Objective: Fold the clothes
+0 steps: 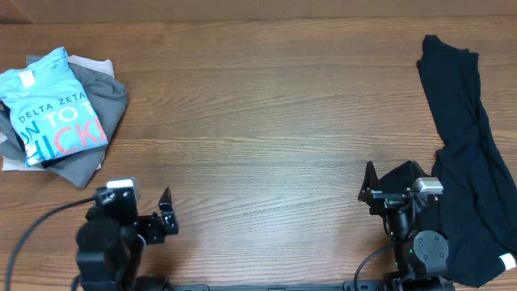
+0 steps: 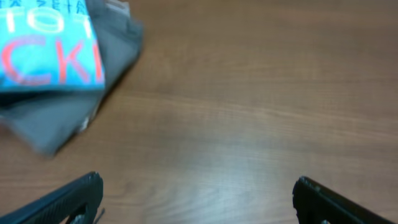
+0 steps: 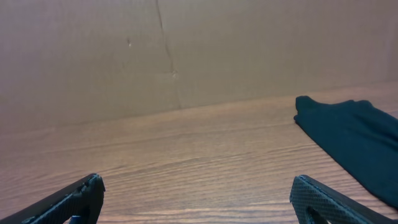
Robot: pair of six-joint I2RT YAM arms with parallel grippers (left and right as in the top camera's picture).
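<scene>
Only overhead shows blue T-shirt (image 1: 52, 105) and black garment (image 1: 472, 162) together.

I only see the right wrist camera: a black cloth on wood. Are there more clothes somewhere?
Observer: Yes. There is a pile on the far left, with a blue shirt on top.
Operator: What does the shirt say?
Observer: It has white and coral letters. I can read "DELTA ZETA"; the fold cuts off parts of the larger words below.
Operator: Is my black cloth folded?
Observer: No. The black cloth lies long and rumpled, from the far edge down past the right pincer.
</scene>
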